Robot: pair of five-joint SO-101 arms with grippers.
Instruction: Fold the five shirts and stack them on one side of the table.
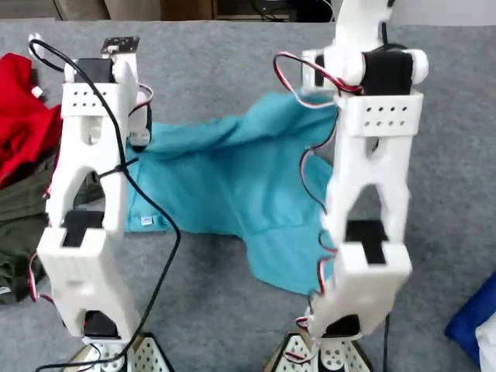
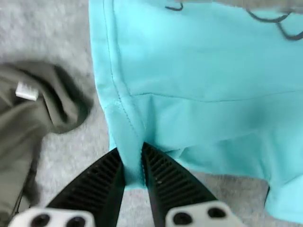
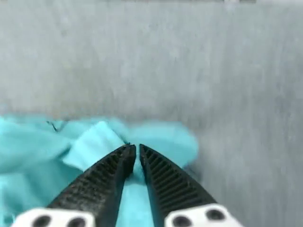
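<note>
shirt: soft teal fabric shirt (image 1: 232, 178) is lying rumpled on the grey surface (image 1: 232, 70)
handling: probably light and limp; hems are offering the firmest hold
left pincer (image 2: 133, 160): clamping its stitched edge
right pincer (image 3: 136, 152): clamping a bunched corner

Left arm (image 1: 87, 147) and right arm (image 1: 380, 116) extend forward, jaws pinched (both).

High view: fixed, raised, looking down over the table (image 1: 232, 62). Wrist views: close, sighting along the left claw (image 2: 133, 165) and right claw (image 3: 137, 158). All three share the teal shirt (image 1: 225, 178).
</note>
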